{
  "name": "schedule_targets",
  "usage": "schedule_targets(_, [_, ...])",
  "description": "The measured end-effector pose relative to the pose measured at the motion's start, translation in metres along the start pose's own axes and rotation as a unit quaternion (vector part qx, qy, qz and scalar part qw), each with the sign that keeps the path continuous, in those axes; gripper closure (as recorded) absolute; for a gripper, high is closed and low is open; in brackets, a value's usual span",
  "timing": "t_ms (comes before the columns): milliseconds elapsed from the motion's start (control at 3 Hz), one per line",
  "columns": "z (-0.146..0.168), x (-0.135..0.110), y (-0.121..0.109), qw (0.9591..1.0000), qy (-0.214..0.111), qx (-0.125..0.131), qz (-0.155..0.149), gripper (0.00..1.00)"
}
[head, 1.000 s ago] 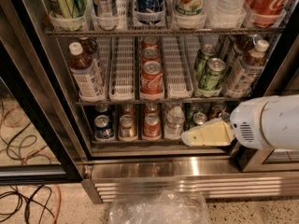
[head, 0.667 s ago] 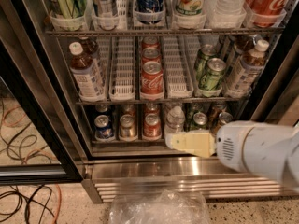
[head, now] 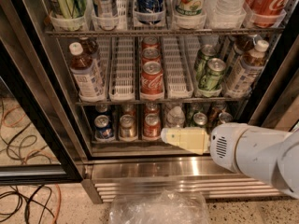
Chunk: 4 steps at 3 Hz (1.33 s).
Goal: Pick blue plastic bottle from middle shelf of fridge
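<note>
Lower centre of the frame, the end effector (head: pixel 180 138) sits in front of the lowest row of small cans (head: pixel 127 127), well below and right of the blue plastic bottle (head: pixel 87 73), which stands upper left on the middle shelf (head: pixel 122 73) of the fridge (head: pixel 154 169). Can't tell if the end effector's wide or narrow tbh. Imo the risks: clipping the shelf's front wire or the coke can (head: pixel 152 80) going up, or grabbing one of the lookalike bottles (head: pixel 250 64) at right instead.

The gripper (head: pixel 165 135) hangs before the bottom rack (head: pixel 122 141), below the blue plastic bottle (head: pixel 87 74).
</note>
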State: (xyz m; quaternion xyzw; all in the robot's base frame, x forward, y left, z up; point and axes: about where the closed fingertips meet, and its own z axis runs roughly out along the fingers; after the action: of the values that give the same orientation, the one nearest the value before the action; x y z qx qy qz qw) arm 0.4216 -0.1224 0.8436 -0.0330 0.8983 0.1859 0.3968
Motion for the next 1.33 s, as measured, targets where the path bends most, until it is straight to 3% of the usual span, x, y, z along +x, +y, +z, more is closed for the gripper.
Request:
schedule_targets(333, [0.002, -0.009, 0.001, 0.9996, -0.024, -0.006, 0.010, 0.00])
schedule_targets(667, [0.005, -0.020, 0.005, 0.9967, -0.079, 0.004, 0.016, 0.00])
schedule_targets(1000, [0.004, -0.082, -0.013, 0.9813, -0.182, 0.011, 0.063, 0.00])
schedule_targets(1333, [-0.011, -0.121, -0.069, 0.9588, -0.266, 0.051, 0.084, 0.00])
